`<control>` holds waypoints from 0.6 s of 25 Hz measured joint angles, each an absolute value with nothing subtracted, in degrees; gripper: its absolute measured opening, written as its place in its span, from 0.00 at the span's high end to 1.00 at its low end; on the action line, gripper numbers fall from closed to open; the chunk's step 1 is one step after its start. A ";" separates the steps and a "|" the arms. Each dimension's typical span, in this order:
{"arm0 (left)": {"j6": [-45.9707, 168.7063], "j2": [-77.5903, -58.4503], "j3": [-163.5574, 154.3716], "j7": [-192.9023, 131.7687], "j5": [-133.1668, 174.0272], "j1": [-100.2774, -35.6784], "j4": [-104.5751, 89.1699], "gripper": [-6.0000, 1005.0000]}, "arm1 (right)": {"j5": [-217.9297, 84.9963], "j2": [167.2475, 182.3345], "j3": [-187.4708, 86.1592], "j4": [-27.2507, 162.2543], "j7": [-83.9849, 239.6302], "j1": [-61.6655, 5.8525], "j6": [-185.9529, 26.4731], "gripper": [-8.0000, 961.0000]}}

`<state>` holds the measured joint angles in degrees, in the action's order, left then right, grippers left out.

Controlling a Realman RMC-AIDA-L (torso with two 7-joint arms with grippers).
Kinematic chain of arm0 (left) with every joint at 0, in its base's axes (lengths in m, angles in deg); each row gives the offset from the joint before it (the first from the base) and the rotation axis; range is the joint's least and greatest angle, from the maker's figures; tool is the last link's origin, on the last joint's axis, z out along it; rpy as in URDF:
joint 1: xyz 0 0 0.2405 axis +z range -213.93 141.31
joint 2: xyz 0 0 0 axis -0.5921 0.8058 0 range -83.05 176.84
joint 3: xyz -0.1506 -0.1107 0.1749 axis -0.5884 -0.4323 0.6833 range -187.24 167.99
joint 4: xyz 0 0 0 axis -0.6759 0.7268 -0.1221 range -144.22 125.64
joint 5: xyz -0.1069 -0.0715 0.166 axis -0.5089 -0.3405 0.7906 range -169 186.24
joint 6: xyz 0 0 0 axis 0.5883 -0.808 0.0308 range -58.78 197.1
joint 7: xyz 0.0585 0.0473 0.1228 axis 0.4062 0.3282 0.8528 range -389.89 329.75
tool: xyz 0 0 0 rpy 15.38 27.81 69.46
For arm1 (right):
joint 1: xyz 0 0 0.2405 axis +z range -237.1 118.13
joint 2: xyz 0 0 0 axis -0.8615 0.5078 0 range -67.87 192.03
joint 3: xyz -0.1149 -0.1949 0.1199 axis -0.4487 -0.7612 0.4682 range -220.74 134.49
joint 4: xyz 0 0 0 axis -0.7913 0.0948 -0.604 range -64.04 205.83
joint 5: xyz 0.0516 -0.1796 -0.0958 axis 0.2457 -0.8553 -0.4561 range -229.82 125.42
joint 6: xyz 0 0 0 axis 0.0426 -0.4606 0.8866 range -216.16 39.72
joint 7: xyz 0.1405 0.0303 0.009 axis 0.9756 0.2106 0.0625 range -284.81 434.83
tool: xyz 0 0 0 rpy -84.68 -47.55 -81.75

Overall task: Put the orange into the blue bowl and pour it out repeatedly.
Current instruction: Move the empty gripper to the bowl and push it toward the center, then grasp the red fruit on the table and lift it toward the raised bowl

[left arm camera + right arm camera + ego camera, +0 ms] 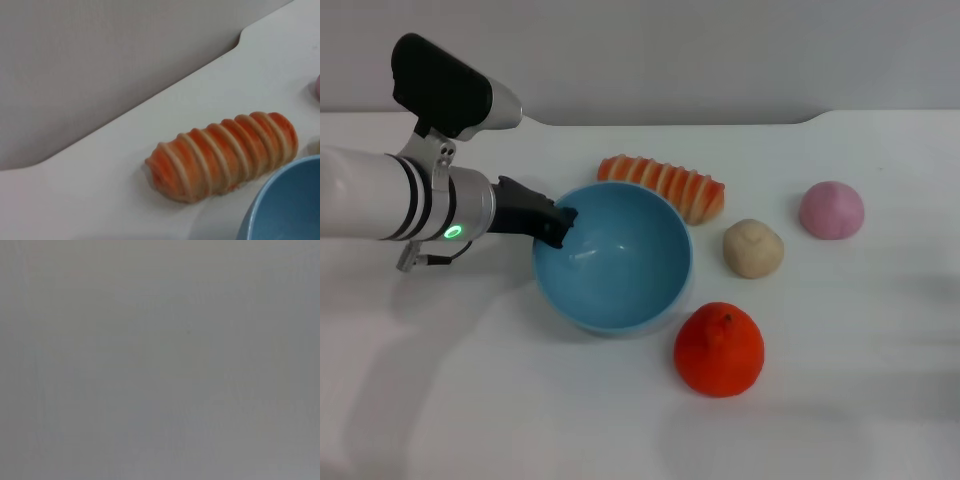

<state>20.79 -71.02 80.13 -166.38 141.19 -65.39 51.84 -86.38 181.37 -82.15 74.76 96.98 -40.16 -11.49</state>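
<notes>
The orange, matte red-orange with a small stem nub on its pointed top, sits on the white table just beside the blue bowl. The smooth, deep bowl holds nothing and tilts toward the orange. The left gripper pinches the bowl's rim, fingers narrow on it.

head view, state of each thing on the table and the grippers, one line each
blue bowl: tilted, mouth facing the camera, empty
orange: on the table beside the bowl, stem up, not held
left gripper: shut on the bowl's rim
striped loaf: lying behind the bowl
beige ball: resting on the table, untouched
pink ball: resting on the table, untouched
right gripper: not in view
</notes>
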 joint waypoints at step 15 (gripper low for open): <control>-2.13 -70.83 63.12 -172.02 155.55 -77.99 56.69 0.99 | -91.45 180.58 -82.69 72.68 99.43 -39.16 -16.50 0.36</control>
<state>-2.13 -70.83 63.12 -172.02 155.55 -77.99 56.69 -91.45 180.58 -82.69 72.68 99.43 -39.16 -16.50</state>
